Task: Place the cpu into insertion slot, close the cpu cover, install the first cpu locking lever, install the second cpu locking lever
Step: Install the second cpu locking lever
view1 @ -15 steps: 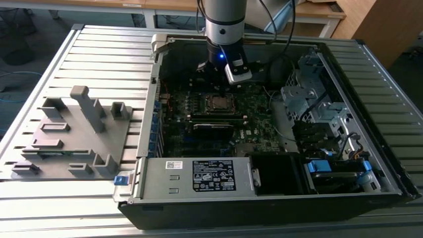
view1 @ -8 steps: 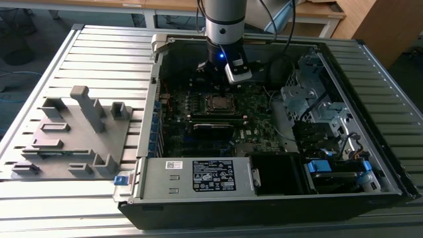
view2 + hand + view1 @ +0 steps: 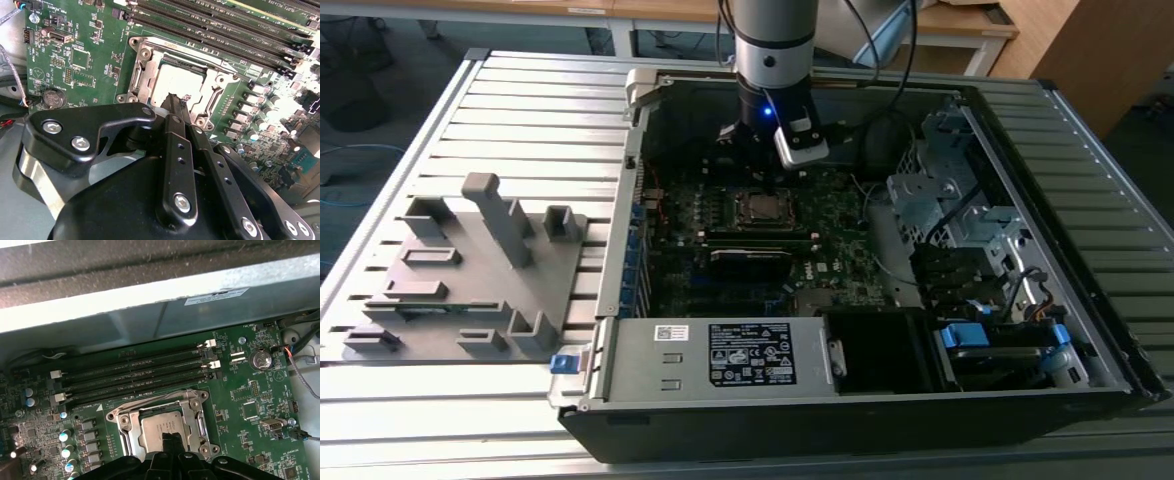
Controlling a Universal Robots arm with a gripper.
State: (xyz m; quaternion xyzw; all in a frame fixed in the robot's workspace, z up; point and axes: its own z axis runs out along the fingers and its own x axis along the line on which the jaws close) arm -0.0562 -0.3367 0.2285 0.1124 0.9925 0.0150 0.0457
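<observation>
The cpu lies flat in the insertion slot of the green motherboard, its silvery top showing in both wrist views. The cpu cover lies down around it as a metal frame. My gripper hangs just above the chip's edge, on the side toward the case's back wall. Its black fingertips are together, shut on nothing, and they hide part of the chip. How the locking levers stand I cannot tell.
Long black memory slots run beside the socket. The open computer case also holds a power supply, a drive cage and cables. A grey fixture plate lies at the exterior view's left.
</observation>
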